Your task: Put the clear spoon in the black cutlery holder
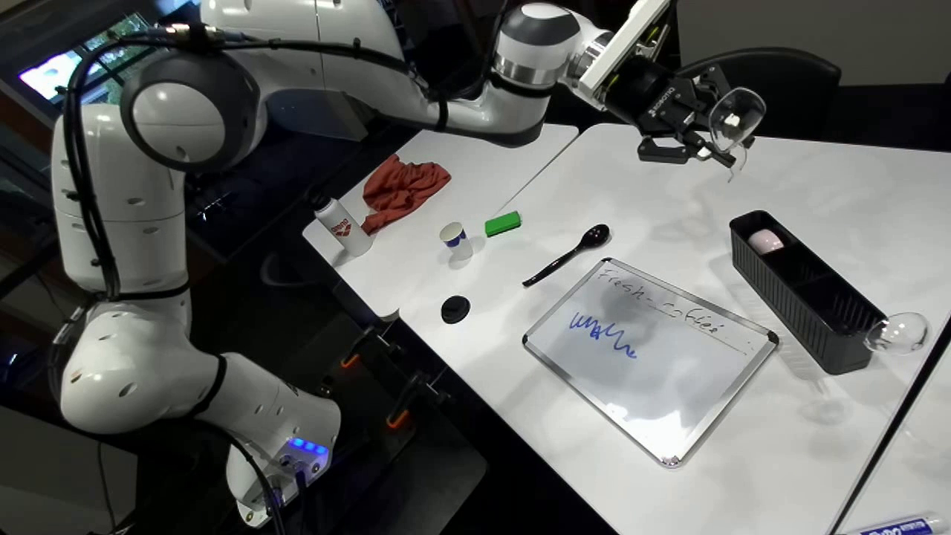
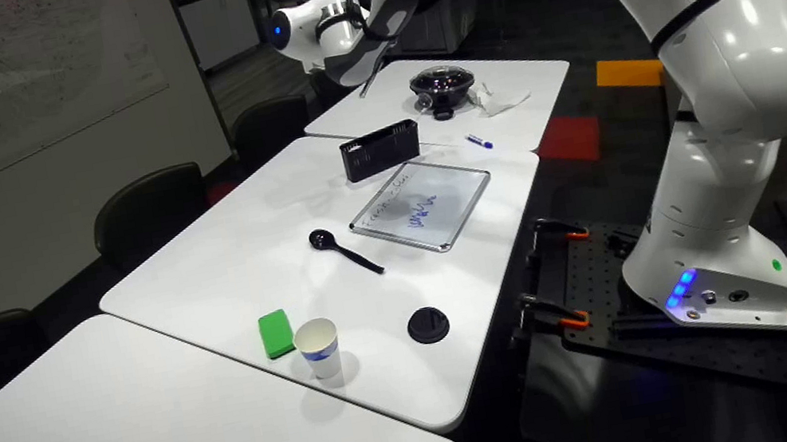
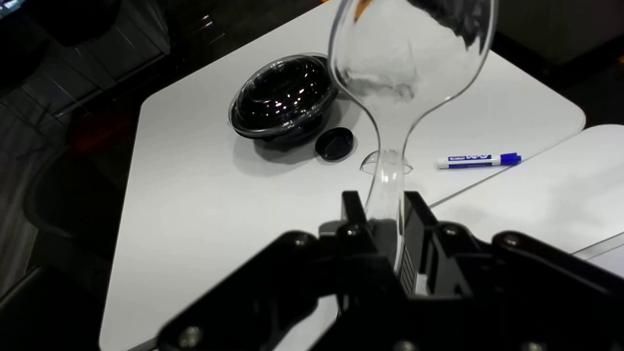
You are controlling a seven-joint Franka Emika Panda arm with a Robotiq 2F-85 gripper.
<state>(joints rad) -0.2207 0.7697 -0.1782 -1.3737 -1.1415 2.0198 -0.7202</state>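
White tables (image 2: 264, 219) stand edge to edge in a dim room. In an exterior view, with the whiteboard tablet (image 1: 654, 364) as the clock's hub, the black cutlery holder (image 1: 780, 301) stands at two o'clock, just beside it, a pale pink object (image 1: 766, 241) in the compartment at its eleven o'clock end. The black spoon (image 1: 566, 258) lies at eleven, a green block (image 1: 504, 224) and paper cup (image 1: 454, 236) farther out toward ten, then a white bottle (image 1: 345, 227) and red cloth (image 1: 405, 189).

At one o'clock the gripper (image 3: 385, 207) is closed on the handle of the clear spoon (image 3: 392, 122), which is in the air, bowl end outward. From the middle of the wrist view, a clear-covered black bowl (image 3: 280, 95) sits at eleven and a blue-capped marker (image 3: 477, 161) lies at three.

In an exterior view, counting from the tablet, dark chairs (image 2: 154, 215) line the tables between nine and ten, a large board (image 2: 7, 95) hangs on the wall (image 2: 41, 242) at ten, a white cabinet (image 2: 220, 29) stands at eleven, an orange patch (image 2: 628, 72) and a red patch (image 2: 569, 139) show near two, and the arm's base (image 2: 719, 277) is between three and four.
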